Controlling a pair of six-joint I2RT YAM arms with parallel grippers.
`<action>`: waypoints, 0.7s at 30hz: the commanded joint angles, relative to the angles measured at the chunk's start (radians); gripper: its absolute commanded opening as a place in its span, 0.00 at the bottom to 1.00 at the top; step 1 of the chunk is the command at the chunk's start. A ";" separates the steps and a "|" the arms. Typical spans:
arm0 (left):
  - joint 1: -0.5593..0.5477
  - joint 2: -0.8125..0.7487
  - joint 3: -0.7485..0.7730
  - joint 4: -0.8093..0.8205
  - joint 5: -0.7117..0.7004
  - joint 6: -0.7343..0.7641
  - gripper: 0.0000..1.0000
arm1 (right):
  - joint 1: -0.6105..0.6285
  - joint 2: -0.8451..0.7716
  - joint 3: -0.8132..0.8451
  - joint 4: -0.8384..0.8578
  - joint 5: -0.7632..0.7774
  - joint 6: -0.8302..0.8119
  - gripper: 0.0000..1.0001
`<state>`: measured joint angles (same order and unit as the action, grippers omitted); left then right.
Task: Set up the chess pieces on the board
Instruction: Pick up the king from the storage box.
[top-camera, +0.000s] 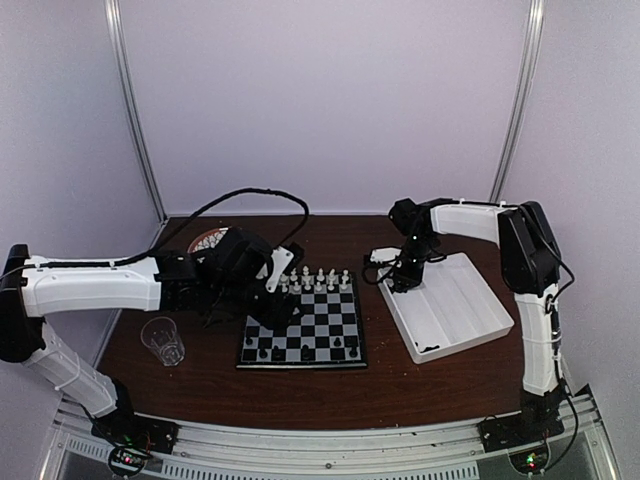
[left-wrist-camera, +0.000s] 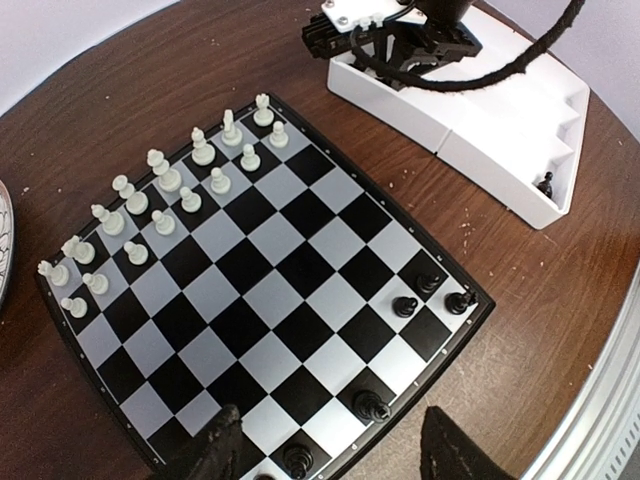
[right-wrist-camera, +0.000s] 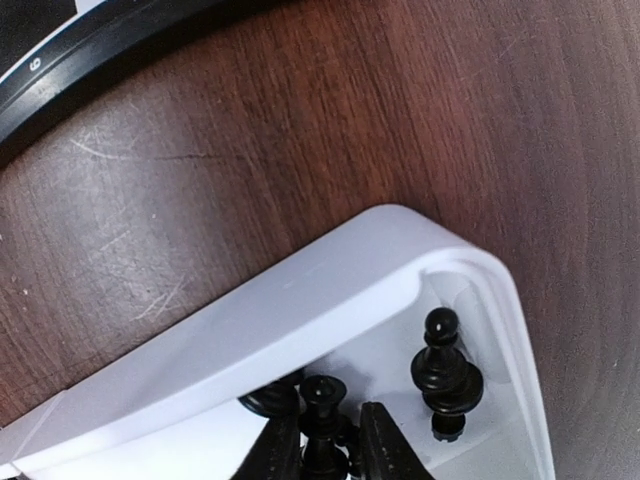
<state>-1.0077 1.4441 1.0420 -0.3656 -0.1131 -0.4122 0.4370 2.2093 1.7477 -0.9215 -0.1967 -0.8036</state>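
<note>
A clear cup (top-camera: 163, 340) stands at the board's 8 o'clock, well apart from it. The board (top-camera: 300, 325) lies mid-table, with a few black chessmen (left-wrist-camera: 405, 306) on its near rows and white chessmen (left-wrist-camera: 160, 195) filling both far rows. The left gripper (left-wrist-camera: 335, 455) hangs over the board's 9 o'clock edge, jaws wide and empty, hiding that corner from above. At 3 o'clock the white tray (top-camera: 460, 300) holds a dark piece (left-wrist-camera: 545, 184) at its near end. In the tray's far-left corner the right gripper (right-wrist-camera: 330, 420) pinches a black piece (right-wrist-camera: 322, 395), with a second black piece (right-wrist-camera: 445, 370) just beside. A patterned plate (top-camera: 205, 240) lies at 10 o'clock.
</note>
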 joint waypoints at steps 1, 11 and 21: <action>0.007 -0.033 -0.018 0.047 0.004 -0.013 0.61 | -0.002 -0.002 -0.012 -0.049 0.003 0.018 0.20; 0.006 -0.011 0.002 0.087 0.037 -0.004 0.61 | -0.014 -0.246 -0.162 -0.052 -0.141 0.071 0.08; 0.006 0.110 0.092 0.220 0.189 -0.089 0.61 | -0.018 -0.534 -0.313 -0.079 -0.444 0.094 0.11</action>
<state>-1.0069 1.4918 1.0649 -0.2630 -0.0257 -0.4316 0.4248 1.7470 1.4841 -0.9653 -0.4599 -0.7254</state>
